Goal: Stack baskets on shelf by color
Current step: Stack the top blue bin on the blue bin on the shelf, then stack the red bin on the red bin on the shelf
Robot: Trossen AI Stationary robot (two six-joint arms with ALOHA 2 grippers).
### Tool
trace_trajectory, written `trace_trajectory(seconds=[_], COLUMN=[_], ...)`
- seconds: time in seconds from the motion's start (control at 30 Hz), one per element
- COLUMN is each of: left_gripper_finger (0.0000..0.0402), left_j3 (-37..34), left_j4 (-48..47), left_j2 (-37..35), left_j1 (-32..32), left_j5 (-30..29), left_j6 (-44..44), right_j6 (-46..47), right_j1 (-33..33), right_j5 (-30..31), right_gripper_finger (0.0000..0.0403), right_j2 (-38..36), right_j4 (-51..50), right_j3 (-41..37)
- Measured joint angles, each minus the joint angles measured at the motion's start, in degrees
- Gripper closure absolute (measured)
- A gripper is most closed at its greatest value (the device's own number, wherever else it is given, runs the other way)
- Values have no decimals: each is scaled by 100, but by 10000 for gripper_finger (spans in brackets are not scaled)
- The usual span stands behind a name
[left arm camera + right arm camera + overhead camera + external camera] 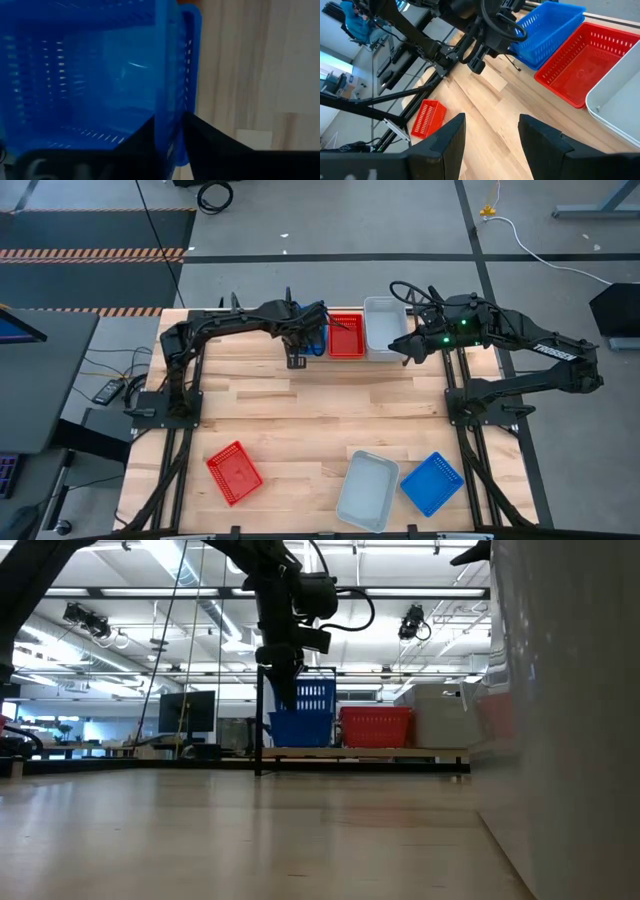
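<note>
The left pincer [312, 340] is opening around the rim of a blue basket [311, 698]; the left wrist view shows its 2 dark fingers [200, 137] on either side of the blue wall. In the low view that basket is tilted, up on edge beneath the pincer, directly over a second blue basket [300, 727] that sits on the shelf [360, 752].

Just beside the left pincer, on its right-arm side, a red basket [347, 336] sits on the shelf, and a pale grey-white basket [383, 327] stands next beyond it, touching it side to side.

The right pincer [405, 346] hovers at the near corner of that grey-white basket, released, its fingers [445, 140] spread with bare tabletop [320, 415] between them in its wrist view. From there the blue, red and white baskets on the shelf line up just ahead of it.

Well apart from both pincers, at the tabletop's opposite edge, 3 more baskets lie loose: a red one [234, 472] on the left arm's side, then a grey-white one [366, 489] and a blue one [431, 482] just beside each other on the right arm's side.
</note>
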Motion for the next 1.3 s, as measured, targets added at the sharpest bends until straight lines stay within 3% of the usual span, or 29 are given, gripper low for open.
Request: trace_trajectory(seconds=[0.27,0.6,0.7,0.83,1.03,1.3], left_gripper_finger=[278,275,275,274,281,281], left_j3=[0,31,331,1042,1995,2131], left_j4=[-5,-145,-507,-1152,-1881,-2544], left_j2=[0,-17,-51,-190,-563,-884], left_j1=[-32,-259,-386,-667,-1407,-2707], left_j5=[-4,-153,-105,516,720,704], left_j6=[-329,-455,-650,-997,-2017,-4145], right_j6=[-5,-92,-95,-108,-98,-500], right_j1=[0,-2,0,0,0,360], right_j5=[3,24,14,-7,-371,-885], right_gripper_finger=[215,215,215,215,215,215], right_j2=[0,0,0,-3,-7,69], right_j4=[0,-2,-2,-60,-707,-1257], right_j3=[0,0,0,0,0,-4])
